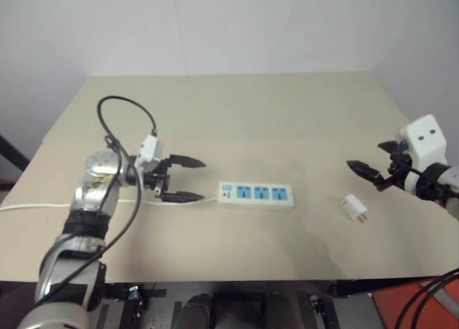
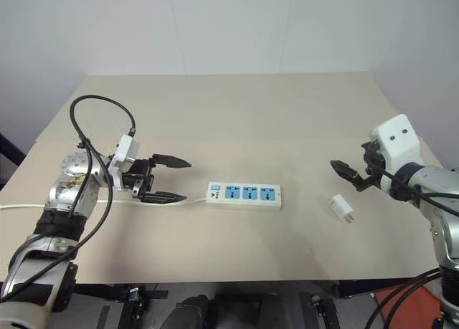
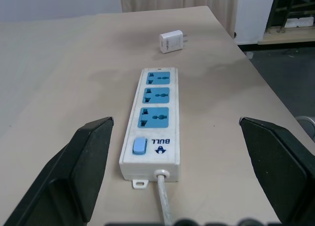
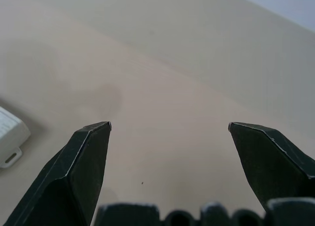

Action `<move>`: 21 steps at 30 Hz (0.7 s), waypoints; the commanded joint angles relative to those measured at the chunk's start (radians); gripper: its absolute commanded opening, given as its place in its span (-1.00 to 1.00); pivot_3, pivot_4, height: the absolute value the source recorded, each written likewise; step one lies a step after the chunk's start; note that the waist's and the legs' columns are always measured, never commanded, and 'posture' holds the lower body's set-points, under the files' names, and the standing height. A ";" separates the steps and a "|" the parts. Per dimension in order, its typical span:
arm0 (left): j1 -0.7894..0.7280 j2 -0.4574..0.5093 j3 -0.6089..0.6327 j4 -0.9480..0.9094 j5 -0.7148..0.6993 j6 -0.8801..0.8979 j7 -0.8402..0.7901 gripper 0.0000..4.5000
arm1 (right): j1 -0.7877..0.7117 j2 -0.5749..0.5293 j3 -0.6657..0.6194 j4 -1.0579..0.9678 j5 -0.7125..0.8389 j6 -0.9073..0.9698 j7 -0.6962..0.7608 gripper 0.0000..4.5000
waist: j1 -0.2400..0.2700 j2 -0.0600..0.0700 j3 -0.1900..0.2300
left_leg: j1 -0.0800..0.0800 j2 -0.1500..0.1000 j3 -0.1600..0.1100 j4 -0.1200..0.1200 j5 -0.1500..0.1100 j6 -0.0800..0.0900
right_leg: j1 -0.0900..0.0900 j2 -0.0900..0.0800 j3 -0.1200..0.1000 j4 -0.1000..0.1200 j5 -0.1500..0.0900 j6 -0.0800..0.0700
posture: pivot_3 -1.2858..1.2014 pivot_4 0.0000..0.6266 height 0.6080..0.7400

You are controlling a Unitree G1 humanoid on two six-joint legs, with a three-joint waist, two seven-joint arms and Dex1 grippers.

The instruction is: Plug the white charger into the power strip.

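Both grippers — left (image 1: pixel 183 178), right (image 1: pixel 364 175) — spread wide, empty. Charger (image 1: pixel 353 208) lying flat near right gripper, well apart from strip (image 1: pixel 256 195). Risk: skewed pinch — prongs missing socket.

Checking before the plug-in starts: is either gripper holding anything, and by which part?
Nothing is held. The left gripper and right gripper are open and empty; the white charger lies loose on the table.
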 commanded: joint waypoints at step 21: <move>0.022 0.003 0.038 -0.055 0.000 0.013 0.021 0.99 | -0.001 -0.073 -0.010 -0.016 0.032 0.062 0.079 1.00 | 0.001 0.000 0.000 | -0.001 0.000 0.000 -0.001 0.000 0.000 | 0.000 0.000 0.000 -0.001 0.000 0.000 | 0.03 -0.52 1.00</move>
